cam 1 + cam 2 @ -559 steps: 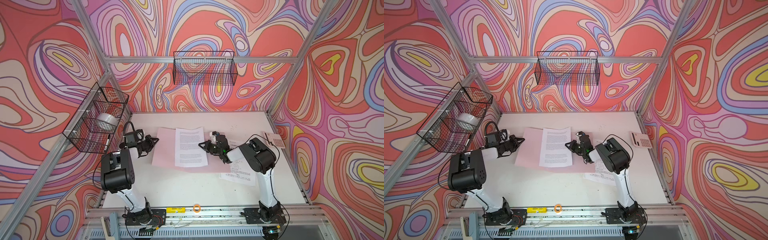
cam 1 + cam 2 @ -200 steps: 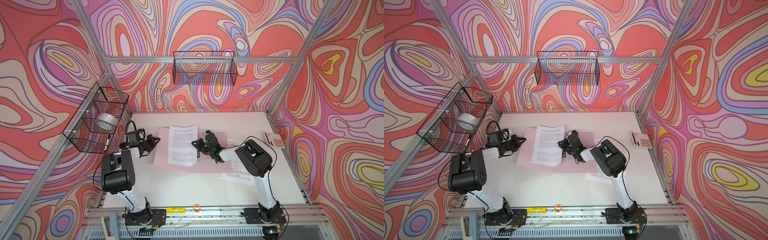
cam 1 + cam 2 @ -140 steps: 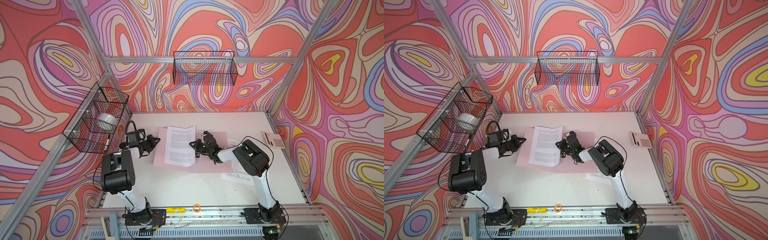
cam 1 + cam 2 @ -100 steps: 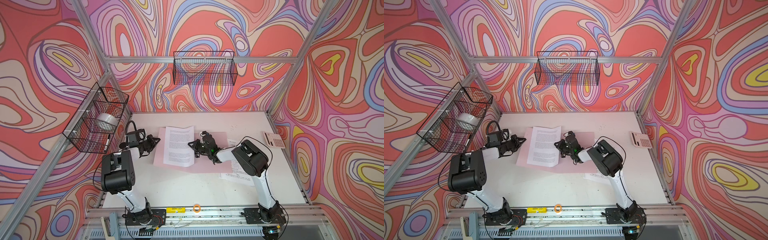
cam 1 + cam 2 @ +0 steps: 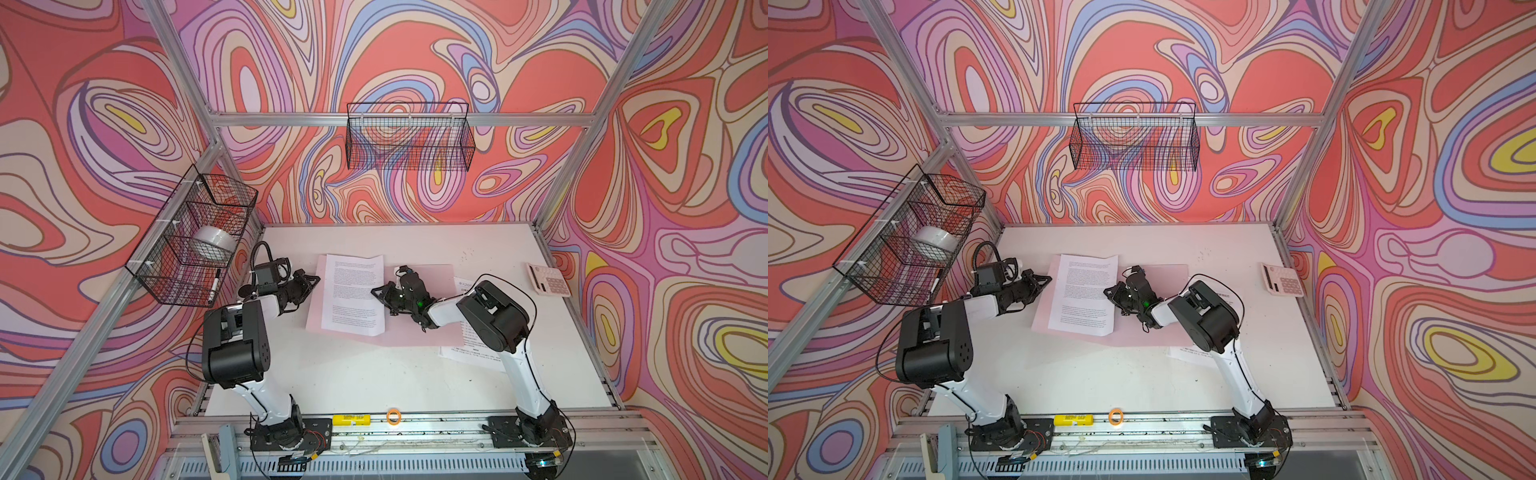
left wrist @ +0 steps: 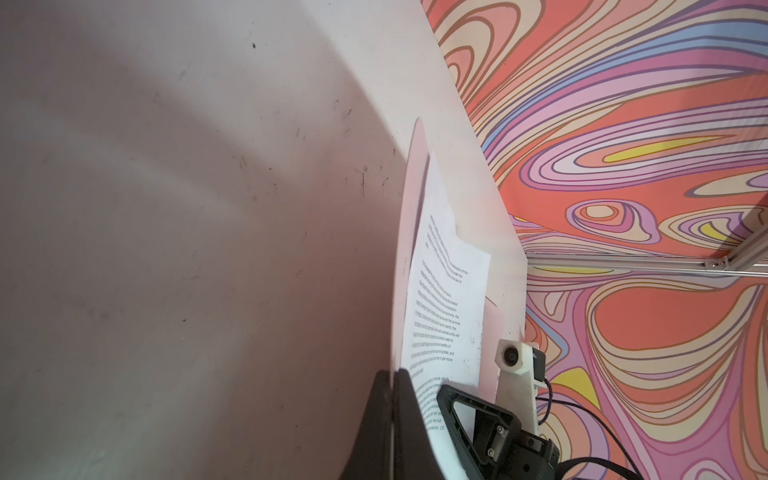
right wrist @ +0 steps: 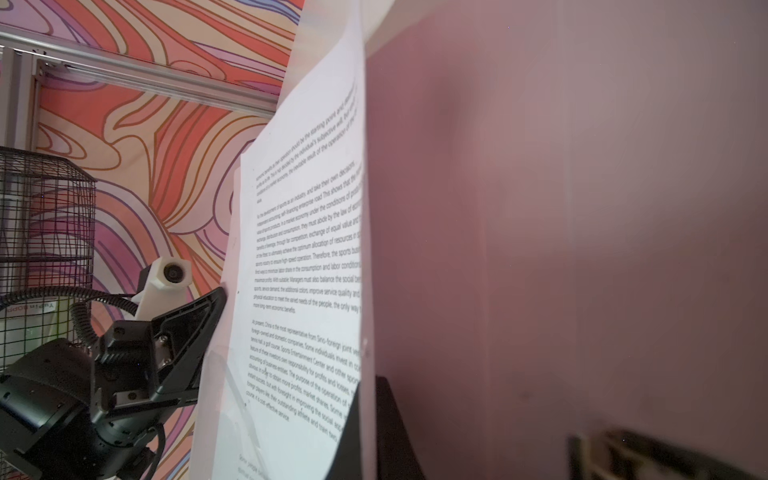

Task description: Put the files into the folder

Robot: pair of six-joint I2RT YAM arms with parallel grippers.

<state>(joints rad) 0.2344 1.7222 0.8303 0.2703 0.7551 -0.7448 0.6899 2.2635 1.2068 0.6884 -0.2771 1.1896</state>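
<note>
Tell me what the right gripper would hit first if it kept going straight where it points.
Probably the folder, just ahead; the right gripper is shut on the printed sheet, which would move along with it.

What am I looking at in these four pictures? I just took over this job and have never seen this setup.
Two robot arms stand at a white table. Two pictures look down from overhead, almost the same view; the other two come from a camera on each arm's wrist. A pink folder lies flat with a printed sheet on it. A second sheet lies partly under the right arm, and a calculator sits near the table's right edge. The left arm has its jaws shut on the folder's left edge; the right arm's jaws pinch the printed sheet's right edge.
</note>
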